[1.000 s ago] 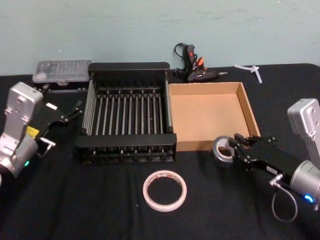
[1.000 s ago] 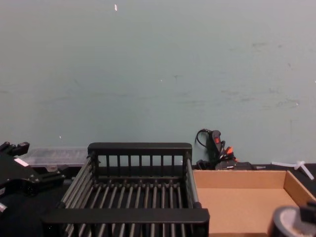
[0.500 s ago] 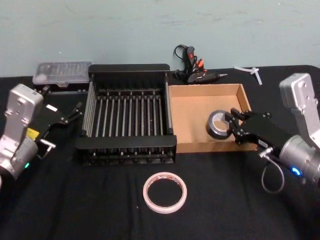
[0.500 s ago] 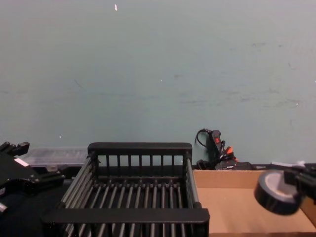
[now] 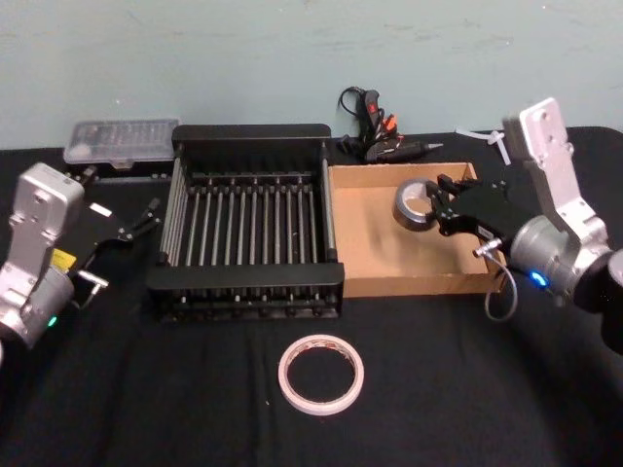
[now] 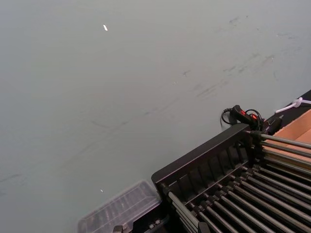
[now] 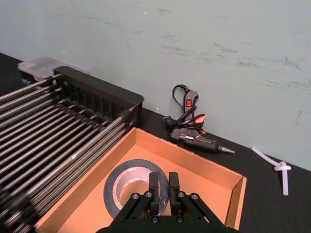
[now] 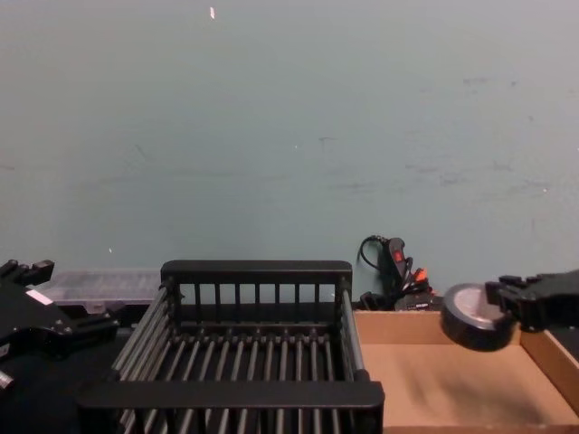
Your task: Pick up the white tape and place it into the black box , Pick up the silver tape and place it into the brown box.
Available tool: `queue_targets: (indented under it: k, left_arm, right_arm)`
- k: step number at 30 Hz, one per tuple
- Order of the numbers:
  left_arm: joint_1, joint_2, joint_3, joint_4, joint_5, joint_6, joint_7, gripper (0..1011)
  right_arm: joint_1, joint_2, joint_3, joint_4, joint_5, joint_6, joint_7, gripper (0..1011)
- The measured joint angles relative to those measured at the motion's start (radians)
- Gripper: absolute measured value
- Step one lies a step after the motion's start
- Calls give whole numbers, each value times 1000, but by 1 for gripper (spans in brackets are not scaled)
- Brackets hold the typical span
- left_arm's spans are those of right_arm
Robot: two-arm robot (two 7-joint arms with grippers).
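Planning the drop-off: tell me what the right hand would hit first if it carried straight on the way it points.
The right hand, shut on the silver tape, points toward the glue gun behind the brown box. It would probably meet the brown box's back wall or the glue gun first, though its height above them is unclear.

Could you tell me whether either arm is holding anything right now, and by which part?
The right end effector holds the silver tape by its rim wall, above the brown box. The left end effector holds nothing.
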Motion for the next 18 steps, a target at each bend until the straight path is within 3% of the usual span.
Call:
queue_targets:
  k: [5,18]
  left_arm:
    - [0,0,0,0,0,0,0,1001]
    - [0,0,0,0,0,0,0,1001]
  right_arm:
    - [68,-41,-15,85,-32,11,-8,127]
    - [172,-117,-29,260,-76,39,-13,127]
